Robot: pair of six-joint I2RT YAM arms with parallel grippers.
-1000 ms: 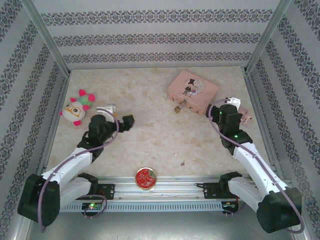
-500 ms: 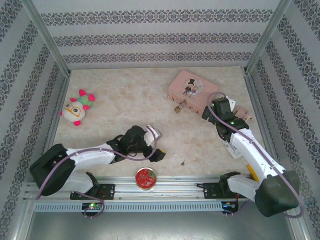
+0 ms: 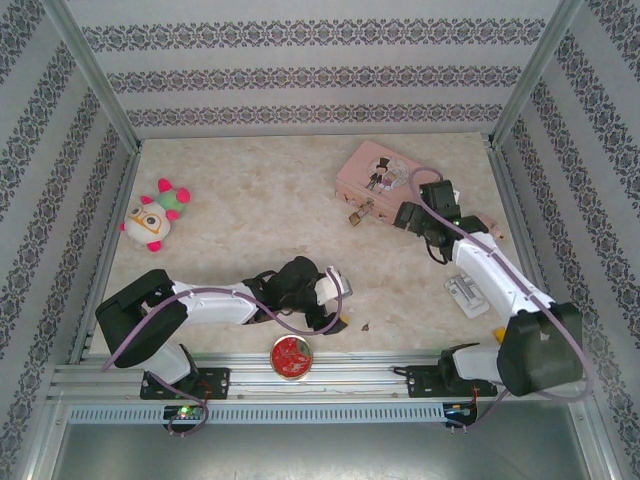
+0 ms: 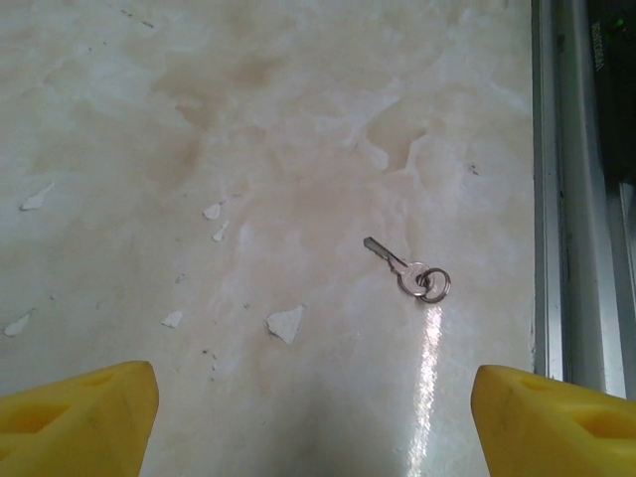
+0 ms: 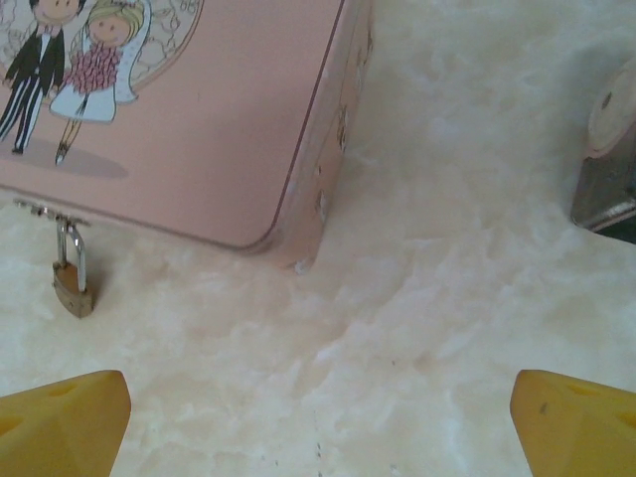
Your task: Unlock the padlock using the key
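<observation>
A small silver key (image 4: 402, 270) on a ring lies flat on the marbled table, just ahead and right of the middle of my open left gripper (image 4: 316, 422). From above, the key (image 3: 366, 325) sits just right of the left gripper (image 3: 336, 314). The tiny brass padlock (image 5: 73, 289) hangs by its thin shackle from the clasp of the pink illustrated tin (image 5: 199, 109). It lies ahead and left of my open right gripper (image 5: 318, 422), which holds nothing. In the top view the padlock (image 3: 355, 215) is at the tin's (image 3: 385, 178) front edge, with the right gripper (image 3: 410, 218) near the tin's right corner.
A plush toy (image 3: 155, 215) lies at the far left. A red round tin (image 3: 292, 357) rests on the near rail. A small white block (image 3: 468, 293) sits beside the right arm. The metal rail (image 4: 566, 199) runs close to the right of the key.
My left arm has swung right and toward the near edge, ending over the key. My right gripper has shifted left, closer to the pink tin and padlock.
</observation>
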